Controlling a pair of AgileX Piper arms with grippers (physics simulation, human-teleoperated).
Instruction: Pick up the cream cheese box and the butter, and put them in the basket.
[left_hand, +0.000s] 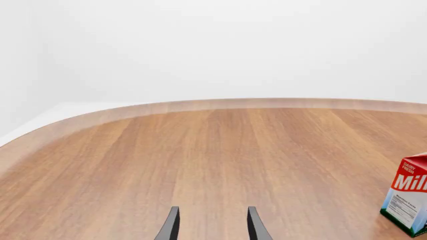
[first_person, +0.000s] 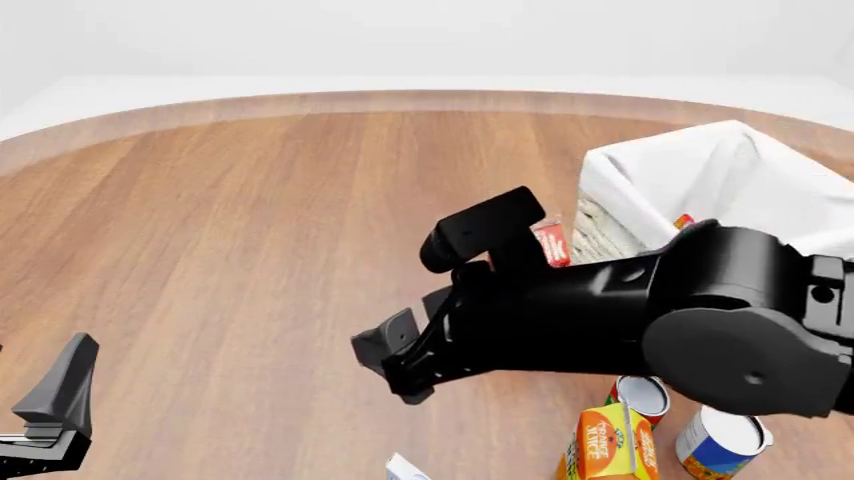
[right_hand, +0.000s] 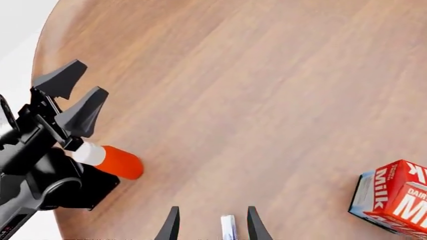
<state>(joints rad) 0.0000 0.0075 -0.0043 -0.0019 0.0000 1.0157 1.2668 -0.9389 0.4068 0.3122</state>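
Note:
The cream cheese box (right_hand: 229, 228) shows as a thin white and pale blue sliver between the fingers of my right gripper (right_hand: 213, 209), which is open above it. In the front view the box (first_person: 404, 468) peeks in at the lower edge, below the right gripper (first_person: 398, 365). The basket (first_person: 694, 165), lined with white cloth, stands at the far right behind the right arm. My left gripper (left_hand: 213, 209) is open over bare wood at the near left (first_person: 54, 400), also seen from the right wrist (right_hand: 79, 86). The butter is not identifiable in any view.
A red milk carton (right_hand: 393, 197) stands beside the basket, partly behind the right arm (first_person: 550, 243) and at the edge of the left wrist view (left_hand: 408, 192). An orange juice carton (first_person: 607, 445) and two cans (first_person: 721, 440) sit near right. A white-and-orange cylinder (right_hand: 110, 160) lies by the left arm.

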